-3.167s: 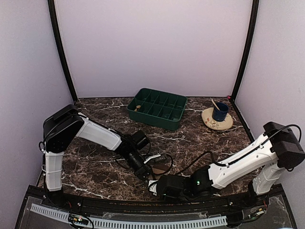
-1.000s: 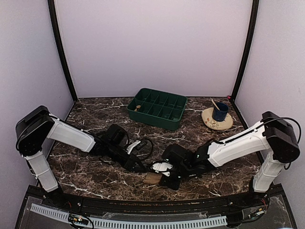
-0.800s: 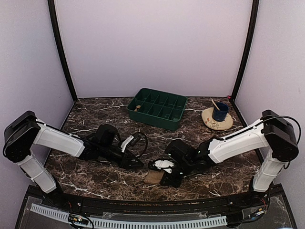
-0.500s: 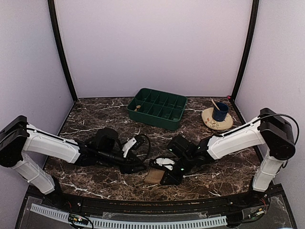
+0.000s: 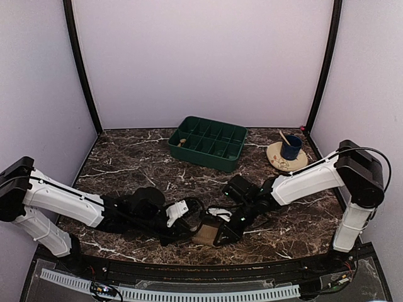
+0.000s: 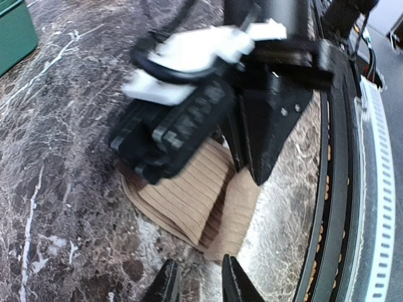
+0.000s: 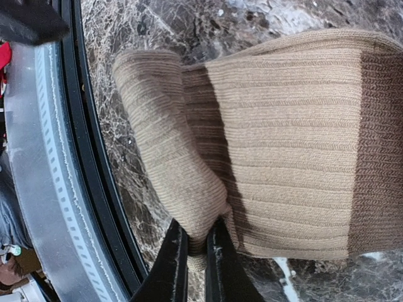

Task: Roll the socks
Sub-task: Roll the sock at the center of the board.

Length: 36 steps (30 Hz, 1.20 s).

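Observation:
The socks (image 5: 204, 236) lie as a tan ribbed bundle near the table's front edge, between both grippers. In the right wrist view the socks (image 7: 283, 145) show a folded-over tan end and a darker brown band at the right. My right gripper (image 7: 196, 242) is shut on that folded end, and sits at the bundle's right side (image 5: 221, 233). In the left wrist view the socks (image 6: 189, 201) lie just ahead of my left gripper (image 6: 198, 286), which is open with nothing between its fingers. Seen from above, the left gripper (image 5: 187, 230) is at the bundle's left.
A green compartment tray (image 5: 208, 143) stands at the back centre. A blue cup with a stick sits on a tan plate (image 5: 287, 162) at the back right. The black front rail (image 5: 189, 261) runs close beside the socks (image 7: 69, 157).
My left arm has stretched out low and its gripper has risen a little beside the socks. The right gripper has closed on the sock's end while barely moving from its place.

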Each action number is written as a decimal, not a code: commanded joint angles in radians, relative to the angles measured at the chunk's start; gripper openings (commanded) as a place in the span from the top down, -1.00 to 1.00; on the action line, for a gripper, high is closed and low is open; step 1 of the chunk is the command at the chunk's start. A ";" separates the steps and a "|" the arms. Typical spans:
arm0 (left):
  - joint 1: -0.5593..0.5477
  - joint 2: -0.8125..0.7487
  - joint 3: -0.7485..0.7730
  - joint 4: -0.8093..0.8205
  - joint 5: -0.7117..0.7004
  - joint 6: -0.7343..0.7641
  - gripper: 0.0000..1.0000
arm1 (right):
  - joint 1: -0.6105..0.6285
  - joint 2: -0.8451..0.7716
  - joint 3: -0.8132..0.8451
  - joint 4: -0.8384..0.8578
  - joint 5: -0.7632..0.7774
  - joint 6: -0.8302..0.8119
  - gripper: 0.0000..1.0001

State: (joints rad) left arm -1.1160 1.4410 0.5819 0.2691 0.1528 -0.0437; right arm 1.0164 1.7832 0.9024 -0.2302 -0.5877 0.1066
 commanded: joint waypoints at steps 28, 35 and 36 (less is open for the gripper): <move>-0.228 0.120 0.152 -0.152 -0.284 0.301 0.37 | -0.027 0.051 -0.028 -0.047 -0.059 0.022 1.00; -0.257 0.119 0.147 -0.145 -0.292 0.338 0.43 | -0.032 0.053 -0.032 -0.045 -0.067 0.021 1.00; -0.263 0.124 0.148 -0.144 -0.296 0.344 0.43 | -0.032 0.054 -0.032 -0.044 -0.068 0.021 1.00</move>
State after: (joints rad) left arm -1.3598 1.5646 0.7143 0.1226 -0.1226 0.2577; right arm 0.9916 1.8030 0.8970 -0.2321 -0.6758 0.1219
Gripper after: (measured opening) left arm 0.287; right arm 0.047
